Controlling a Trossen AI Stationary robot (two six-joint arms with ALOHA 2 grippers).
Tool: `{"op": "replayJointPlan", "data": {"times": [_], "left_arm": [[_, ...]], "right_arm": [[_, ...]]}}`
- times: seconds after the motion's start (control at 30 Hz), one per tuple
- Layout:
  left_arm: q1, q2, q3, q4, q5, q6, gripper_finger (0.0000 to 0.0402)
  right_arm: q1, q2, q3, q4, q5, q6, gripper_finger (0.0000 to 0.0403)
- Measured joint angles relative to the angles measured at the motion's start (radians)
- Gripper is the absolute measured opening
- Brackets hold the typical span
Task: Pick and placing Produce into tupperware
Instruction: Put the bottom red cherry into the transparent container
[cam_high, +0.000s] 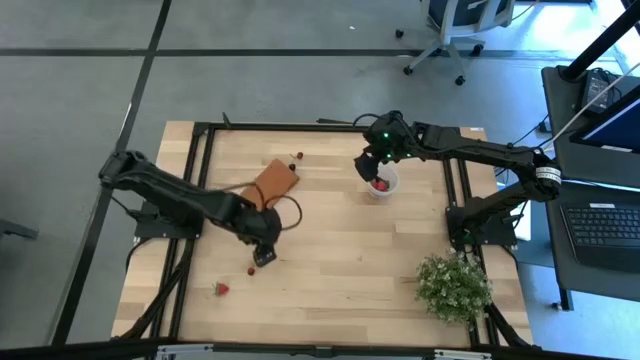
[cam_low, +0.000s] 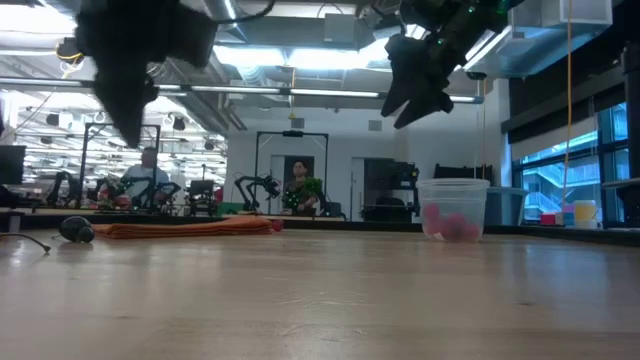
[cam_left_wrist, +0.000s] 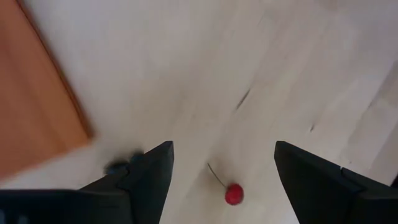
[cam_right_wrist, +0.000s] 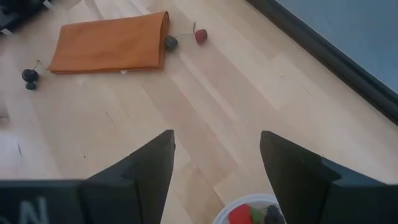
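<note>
Cup (cam_high: 382, 183): small, round, translucent; stands upright on the far right part of the wooden table (cam_high: 340, 250); red and pink berries lie in its bottom, seen through its wall in the low view (cam_low: 452, 213); in the right wrist view its rim shows with red, green and dark pieces inside (cam_right_wrist: 249, 213)
Loose berries: a red one with a thin stem (cam_left_wrist: 233, 194) lies on the wood between the left fingers; a red strawberry-like one (cam_high: 222, 289) lies near the front left edge, apart from the rest; a red one (cam_right_wrist: 201, 35) and a dark one (cam_right_wrist: 170, 42) lie just beside the far end of the cloth; a dark pair (cam_right_wrist: 29, 76) lies off its other end
Right gripper (cam_high: 372, 167): hangs above the cup, clear of its rim; fingers (cam_right_wrist: 137, 171) spread apart, nothing between them
Left gripper (cam_high: 262, 258): low over the table, near the front end of the cloth; fingers (cam_left_wrist: 146, 177) spread wide, grasping nothing
Cloth (cam_high: 270, 185): orange-brown, folded flat, lying left of the cup and well apart from it
Plant (cam_high: 455, 287): bushy green, at the front right corner of the table
Room: people at benches far behind the table (cam_low: 148, 172)
</note>
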Motion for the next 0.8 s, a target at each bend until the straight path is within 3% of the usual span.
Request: {"op": "replayJointPlan", "data": {"times": [0.3,0.47,0.8], "left_arm": [[-0.054,0.147,0.000,-0.003,0.116,-0.240,0.0261],[-0.088,0.201,0.000,0.005,0.207,-0.302,0.0261],[-0.117,0.281,0.000,0.010,0.258,-0.373,0.0261]], "right_arm": [[0.000,0.000,0.000,0.005,0.000,-0.014,0.0239],[0.000,0.000,0.000,0.005,0.000,-0.014,0.0239],[0.000,0.000,0.000,0.005,0.001,-0.014,0.0239]]}}
